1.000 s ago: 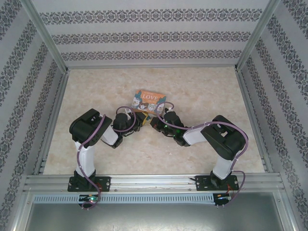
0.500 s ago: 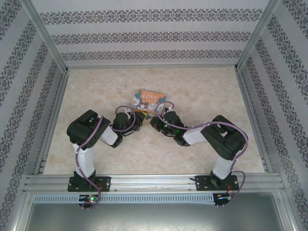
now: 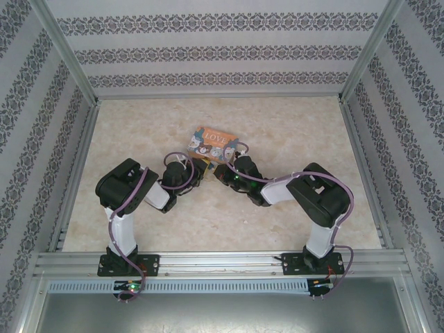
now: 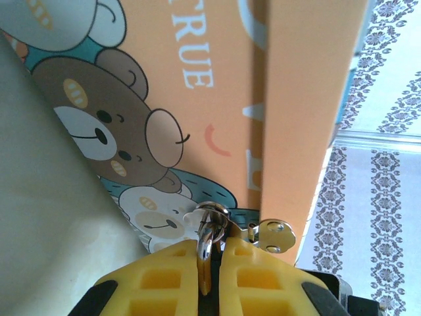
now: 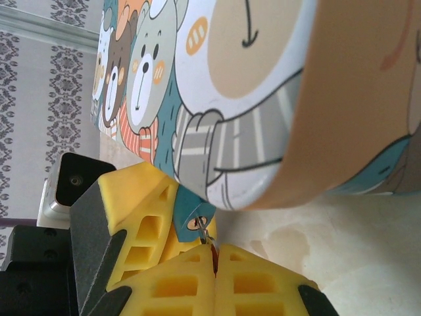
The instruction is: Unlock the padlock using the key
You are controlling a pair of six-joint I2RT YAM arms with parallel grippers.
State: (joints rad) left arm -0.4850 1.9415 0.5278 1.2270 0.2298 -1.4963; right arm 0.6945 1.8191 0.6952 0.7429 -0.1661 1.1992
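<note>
The table [image 3: 139, 132] bears the tin [image 3: 213, 143]. Both grippers meet at the tin's near edge. The left gripper [image 4: 212, 251] is clamped on the padlock [image 5: 195, 216], which sits just beside the tin. The right gripper [image 5: 215, 255] is pinched tight on the key [image 5: 207, 235], whose tip is against the padlock's blue body.

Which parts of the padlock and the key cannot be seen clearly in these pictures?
Padlock body: left wrist view, hidden by the fingers of the left gripper.
Key head: right wrist view, pinched inside the right gripper.
Top view: both too small, covered by the grippers.
</note>
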